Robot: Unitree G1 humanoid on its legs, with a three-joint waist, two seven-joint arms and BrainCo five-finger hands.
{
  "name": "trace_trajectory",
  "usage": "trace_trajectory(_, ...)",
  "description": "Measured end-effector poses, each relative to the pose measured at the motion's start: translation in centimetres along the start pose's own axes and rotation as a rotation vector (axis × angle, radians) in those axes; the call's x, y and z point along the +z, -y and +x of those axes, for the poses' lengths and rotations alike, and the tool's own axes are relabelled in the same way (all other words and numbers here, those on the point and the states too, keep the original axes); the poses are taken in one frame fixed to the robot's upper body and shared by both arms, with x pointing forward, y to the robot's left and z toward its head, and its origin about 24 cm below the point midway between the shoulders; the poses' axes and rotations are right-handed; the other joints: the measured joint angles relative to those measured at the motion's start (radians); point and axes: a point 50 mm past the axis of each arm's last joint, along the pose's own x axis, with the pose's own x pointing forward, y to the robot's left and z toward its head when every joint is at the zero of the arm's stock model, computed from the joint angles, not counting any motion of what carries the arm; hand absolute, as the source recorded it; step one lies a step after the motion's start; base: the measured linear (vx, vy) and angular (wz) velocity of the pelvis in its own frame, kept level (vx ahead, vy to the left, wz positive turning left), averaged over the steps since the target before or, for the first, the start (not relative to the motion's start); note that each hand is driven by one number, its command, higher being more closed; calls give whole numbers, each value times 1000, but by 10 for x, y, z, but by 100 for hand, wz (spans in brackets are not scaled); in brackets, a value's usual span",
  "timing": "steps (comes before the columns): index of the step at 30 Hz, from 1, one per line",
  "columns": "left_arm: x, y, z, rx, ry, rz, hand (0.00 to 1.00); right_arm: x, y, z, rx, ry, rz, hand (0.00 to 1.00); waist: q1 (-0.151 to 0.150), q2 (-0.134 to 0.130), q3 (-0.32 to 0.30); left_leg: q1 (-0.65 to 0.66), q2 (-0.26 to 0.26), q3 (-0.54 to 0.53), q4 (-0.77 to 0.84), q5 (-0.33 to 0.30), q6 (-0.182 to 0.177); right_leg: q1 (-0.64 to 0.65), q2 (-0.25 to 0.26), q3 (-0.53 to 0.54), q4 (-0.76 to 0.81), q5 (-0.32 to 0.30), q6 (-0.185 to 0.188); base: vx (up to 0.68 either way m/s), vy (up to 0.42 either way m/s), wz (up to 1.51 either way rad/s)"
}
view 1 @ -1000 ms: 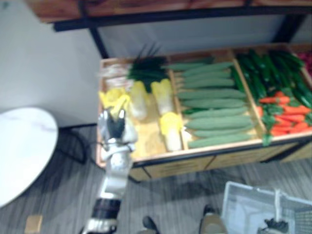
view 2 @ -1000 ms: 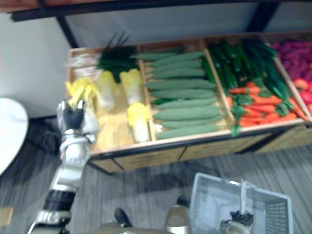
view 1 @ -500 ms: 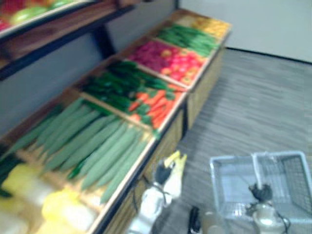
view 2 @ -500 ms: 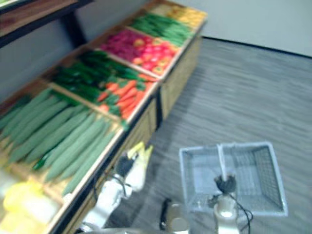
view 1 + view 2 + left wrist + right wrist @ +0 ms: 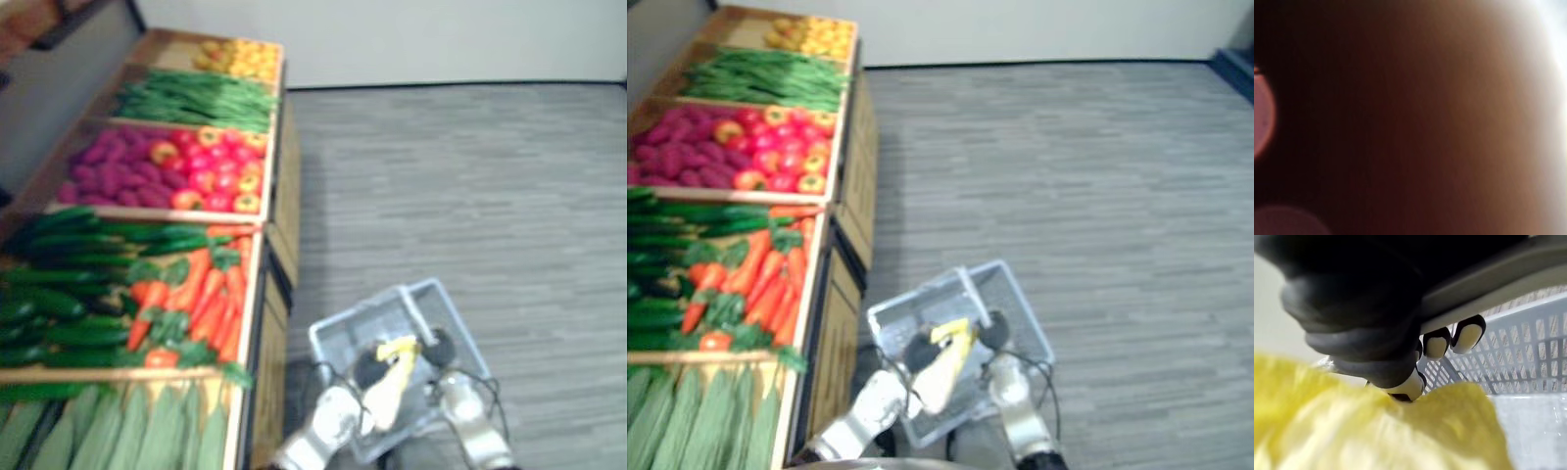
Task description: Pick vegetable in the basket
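Low in the head view, toward 6 o'clock, the pale mesh basket (image 5: pixel 428 297) hangs over the grey striped floor (image 5: pixel 470 186); the right hand (image 5: pixel 438 346) comes up from 5 o'clock and has its fingers (image 5: pixel 1436 343) clenched round the basket's handle (image 5: pixel 1488 279), as its wrist view shows plainly, with the mesh wall just past the fingertips; the left hand (image 5: pixel 368 371) reaches in from 7 o'clock and grasps the cabbage (image 5: pixel 394 379), its dark cover pressed against the cabbage's side; the cabbage lies slantwise across the basket's opening, between the two hands, yellow leafy end toward 1 o'clock and white stalk end toward 7 o'clock; from the head views I cannot tell whether it touches the basket's floor; in the right wrist view the yellow leaves crowd close under the handle and touch the lowest finger; the left wrist view is a brown blur that tells nothing.

At 9 o'clock from the basket stands the wooden produce stand (image 5: pixel 277 186), its near corner just beside the basket; its bins run from 12 o'clock downward: yellow produce (image 5: pixel 235 57), green beans (image 5: pixel 191 96), red and purple vegetables (image 5: pixel 167 171), then dark cucumbers (image 5: pixel 59 284) with carrots (image 5: pixel 206 304) beside them, and pale green gourds (image 5: pixel 137 431) at 7 o'clock.
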Motion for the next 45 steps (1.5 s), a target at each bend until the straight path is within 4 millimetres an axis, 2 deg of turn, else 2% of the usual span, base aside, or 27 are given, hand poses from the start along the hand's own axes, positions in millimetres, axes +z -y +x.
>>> trace_trajectory(1, 2, 0, 1, -7, 8, 10, 100, 3, -3, 0, 10, 10, 4, 100, 1, 1, 0, 22, 4, -1, -3, -2, 2, -12, -12, -23, 30, -24, -31, 377, 104, -11)
trace_trajectory(4, 6, -4, 6, 18, 27, 25, 100, 14, -3, 6, 1, 50, 10, 100, -4, 2, 1, 34, 16, -8, -4, -2, 1, -56, -22, -25, -52, -27, -34, 260, -32, 16)
trace_trajectory(5, 9, -7, 9, 29, 40, 37, 100, 21, -4, 10, 4, 74, 12, 100, -7, 2, 2, 35, 28, -18, -1, -15, -19, -64, -20, -13, -228, 4, -13, 290, -141, 20)
trace_trajectory(6, 9, -8, 9, 31, 42, 41, 100, 22, -5, 10, 5, 79, 14, 100, -10, 1, 1, 37, 31, -20, 4, -28, -40, -57, -19, -9, -310, 49, -20, 306, -159, 22)
trace_trajectory(7, 9, -9, 9, 30, 40, 46, 100, 24, -7, 10, 10, 81, 22, 100, -13, -7, 0, 42, 30, -20, 14, -49, -64, -37, -24, -4, -398, 146, -32, 267, -137, 6)
trace_trajectory(8, 5, -6, 10, 23, 21, 53, 100, 22, -7, 10, 27, 79, 4, 100, -19, 28, 6, 67, 78, -14, 25, -94, -92, -7, 21, -14, -425, 232, -36, 337, -176, -4)
trace_trajectory(11, 5, -5, 15, -2, 26, 94, 100, 19, -4, 9, 25, 70, 19, 100, -31, 27, 8, 98, 117, 32, 0, -61, -98, -4, 63, -15, -399, 208, -71, 305, -173, -20)
trace_trajectory(13, 5, -5, 17, -14, 27, 113, 100, 16, -1, 7, 29, 64, 16, 100, -34, 28, 9, 114, 122, 33, 3, -54, -99, 11, 70, -16, -390, 189, -66, 142, -52, 1)
trace_trajectory(14, 4, -5, 16, -13, 26, 119, 0, 16, 0, 5, 33, 66, 25, 100, -35, 27, 10, 122, 123, 34, 11, -55, -100, 23, 70, -14, -393, 174, -59, 118, -49, 0)
trace_trajectory(17, -13, -11, 7, 40, -43, 111, 0, 15, -7, -5, 87, 68, 70, 100, -30, 27, 10, 60, 155, 28, 207, -74, -118, 81, 91, -18, -466, 125, -49, 77, -61, -15)
trace_trajectory(18, -26, -15, 1, 74, -101, 93, 0, 15, -11, -10, 143, 75, 83, 100, -22, 37, 15, -9, 196, 18, 380, -68, -114, 127, 112, -20, -517, 127, -49, 124, -57, -26)
trace_trajectory(19, -37, -23, -3, 120, -155, 85, 0, 18, -15, -13, 204, 88, 105, 100, -21, 55, 28, -64, 232, -10, 545, -38, -114, 173, 140, -26, -544, 133, -58, 181, -51, -29)
trace_trajectory(21, -52, -36, -8, 186, -244, 89, 0, 21, -23, -16, 284, 98, 144, 100, -12, 50, 44, -117, 251, -54, 710, 17, -123, 239, 151, -13, -566, 138, -75, 210, -28, -24)
trace_trajectory(22, -54, -44, -8, 230, -257, 86, 0, 26, -26, -18, 315, 114, 181, 100, -2, 43, 45, -155, 242, -49, 729, -47, -112, 254, 139, -3, -578, 138, -84, 179, -9, -17)
trace_trajectory(25, -53, -50, -7, 274, -256, 73, 0, 36, -26, -18, 362, 161, 269, 100, 15, 27, 53, -234, 179, -18, 568, -114, -93, 277, 94, -1, -621, 140, -83, 185, 47, 5)
trace_trajectory(27, -54, -45, -9, 268, -265, 61, 0, 37, -27, -19, 398, 159, 310, 100, 33, 24, 56, -252, 121, 30, 357, -97, -85, 315, 68, -4, -657, 137, -71, 251, 145, 10)
trace_trajectory(29, -55, -42, -10, 269, -272, 43, 0, 36, -27, -19, 418, 156, 335, 100, 39, 36, 50, -248, 82, 70, 167, 6, -70, 333, 52, -11, -662, 123, -24, 246, 164, -1)
trace_trajectory(30, -53, -38, -9, 263, -267, 28, 0, 34, -26, -19, 430, 149, 331, 100, 43, 48, 51, -239, 82, 90, 118, 88, 2, 345, 60, -6, -648, 106, 9, 302, 191, -7)
trace_trajectory(31, -51, -39, -9, 260, -263, 31, 0, 32, -27, -19, 425, 139, 349, 100, 48, 29, 47, -224, 63, 106, 115, 81, 6, 346, 35, -7, -626, 89, 18, 389, 228, 1)
trace_trajectory(32, -42, -43, -9, 268, -219, 13, 0, 32, -25, -23, 432, 147, 364, 100, 53, -3, 40, -187, 13, 108, 76, 59, 17, 333, -19, -9, -543, 29, 50, 337, 184, 12)
trace_trajectory(33, -40, -43, -8, 264, -208, 10, 0, 31, -24, -24, 434, 145, 365, 100, 54, -6, 40, -173, 3, 109, 64, 54, 19, 330, -30, -10, -518, 17, 57, 342, 180, 17)
trace_trajectory(35, -27, -37, -11, 220, -144, -4, 0, 16, -27, -35, 443, 89, 386, 100, 55, -5, 35, -49, -60, 94, -27, 47, 29, 240, -114, -6, -159, -30, 70, 342, 186, 26)
trace_trajectory(37, -27, -35, -13, 204, -141, -5, 0, 10, -26, -38, 429, 60, 408, 100, 42, -10, 34, -16, -77, 65, -35, 38, 43, 182, -145, 10, 14, -21, 89, 363, 113, 54)
trace_trajectory(39, -32, -34, -19, 187, -159, -2, 0, 4, -30, -41, 409, 23, 441, 100, 20, -18, 34, 28, -80, -11, -35, 33, 51, 105, -127, 80, 184, -57, 36, 388, -27, 86)
trace_trajectory(42, -33, -33, -21, 191, -163, -6, 0, 0, -27, -38, 379, 2, 450, 100, 15, -3, 37, 32, -44, -98, -22, 32, 50, 21, -66, 110, 105, -98, -9, 237, -149, 76)
trace_trajectory(44, -30, -36, -18, 197, -151, -2, 0, 0, -20, -34, 351, 13, 452, 100, 2, 10, 37, 9, -16, -170, 5, 19, 28, -19, -16, 214, -49, -91, 2, 231, -304, 109)
trace_trajectory(45, -19, -42, -11, 217, -103, 11, 0, -3, -13, -33, 308, 7, 452, 100, -3, 19, 37, -13, 4, -234, 32, -9, -10, -32, 20, 340, -146, -73, 31, 227, -460, 157)
